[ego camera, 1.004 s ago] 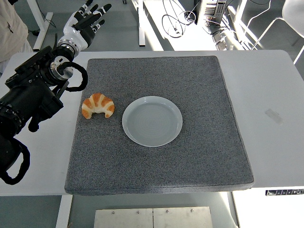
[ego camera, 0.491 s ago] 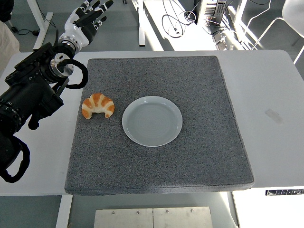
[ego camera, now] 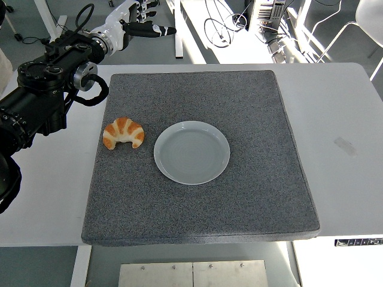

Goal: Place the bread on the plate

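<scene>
Head view | left hand point(ego camera: 139, 20) has swung right beyond mat's point(ego camera: 251, 197) far edge, fingers spread, empty | croissant point(ego camera: 123, 133) unmoved, just left of plate point(ego camera: 191, 152)

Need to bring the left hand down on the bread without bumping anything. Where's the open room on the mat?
The croissant lies near the grey mat's left edge, with a narrow gap to the plate on its right: that side is tightest. Bare mat lies behind it, in front of it, and right of the plate. The left hand is raised beyond the table's far edge, fingers spread.
</scene>
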Available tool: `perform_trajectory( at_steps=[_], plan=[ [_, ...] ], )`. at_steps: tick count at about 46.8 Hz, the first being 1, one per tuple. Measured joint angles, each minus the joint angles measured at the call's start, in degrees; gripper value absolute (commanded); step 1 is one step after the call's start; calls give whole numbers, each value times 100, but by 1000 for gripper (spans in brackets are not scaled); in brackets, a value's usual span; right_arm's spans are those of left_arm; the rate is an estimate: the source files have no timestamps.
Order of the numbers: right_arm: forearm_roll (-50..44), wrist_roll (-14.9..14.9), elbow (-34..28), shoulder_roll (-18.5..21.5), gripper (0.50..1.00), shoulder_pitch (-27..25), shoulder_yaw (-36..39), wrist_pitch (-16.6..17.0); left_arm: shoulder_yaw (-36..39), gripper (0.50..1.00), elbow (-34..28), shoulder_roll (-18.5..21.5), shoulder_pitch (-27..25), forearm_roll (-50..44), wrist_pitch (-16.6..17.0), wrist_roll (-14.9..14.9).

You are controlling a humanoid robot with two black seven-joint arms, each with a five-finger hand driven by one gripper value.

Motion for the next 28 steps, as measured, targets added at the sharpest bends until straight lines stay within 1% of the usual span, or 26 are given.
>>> perform_trajectory(
  at_steps=[6, 11, 15, 21, 28],
  plan=[
    [0, 0, 0, 0, 1000, 0, 0, 1, 173, 986, -5, 0, -117, 126, -46, -2],
    [0, 0, 0, 0, 1000, 0, 0, 0, 474, 986, -8, 0, -194, 220, -223, -1],
    [0, 0, 0, 0, 1000, 2, 0, -2, 578, 984, -9, 0, -278, 226, -369, -22],
    [0, 0, 0, 0, 1000, 1, 0, -2, 976, 984, -28, 0, -413, 507, -426, -377],
    [0, 0, 0, 0, 1000, 0, 0, 1, 1419, 984, -190, 0, -492, 746, -414, -426]
  ],
)
